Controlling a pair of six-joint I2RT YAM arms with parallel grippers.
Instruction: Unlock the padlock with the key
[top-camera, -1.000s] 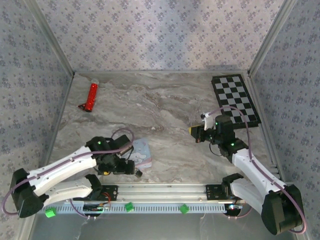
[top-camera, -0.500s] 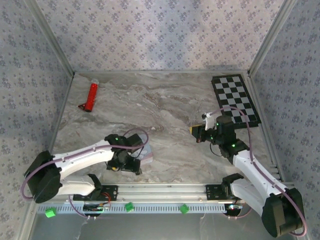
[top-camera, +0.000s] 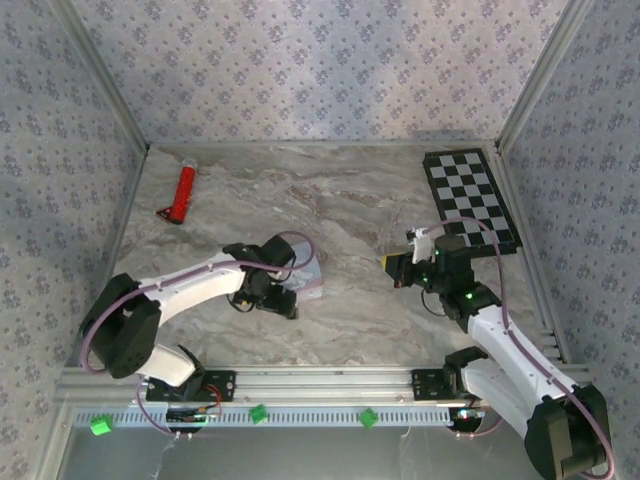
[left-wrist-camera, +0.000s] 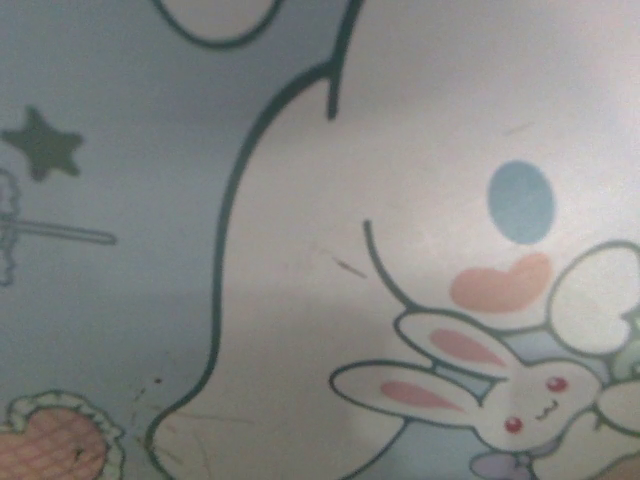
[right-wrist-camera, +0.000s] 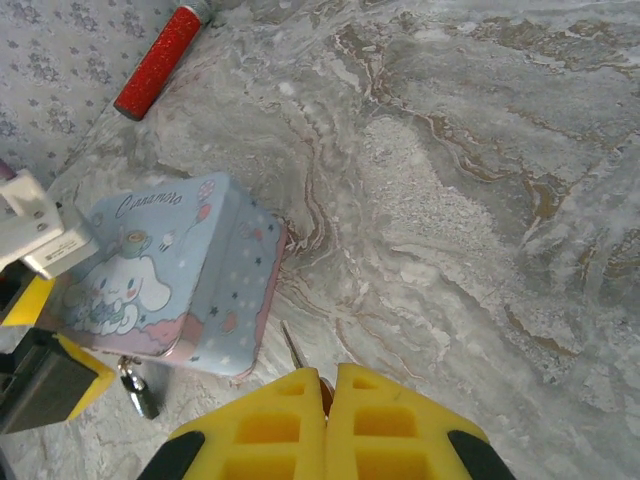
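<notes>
Tin (right-wrist-camera: 170, 275) lettered "Cinnamoroll", padlock (right-wrist-camera: 140, 392) at its edge, right tool (right-wrist-camera: 328, 378) pinching key (right-wrist-camera: 291, 347), left tool (top-camera: 282, 298) unclear

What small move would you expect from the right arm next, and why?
Probably it should ease the right pincer toward the tiny silver padlock, which sits by a corner of the pastel cartoon tin. The pincer's yellow fingers look shut on a thin metal key, but a stretch of grey marble table separates key and lock.

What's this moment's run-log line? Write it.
left pincer at tin | right pincer shut on key | padlock beside tin, key not inserted
</notes>
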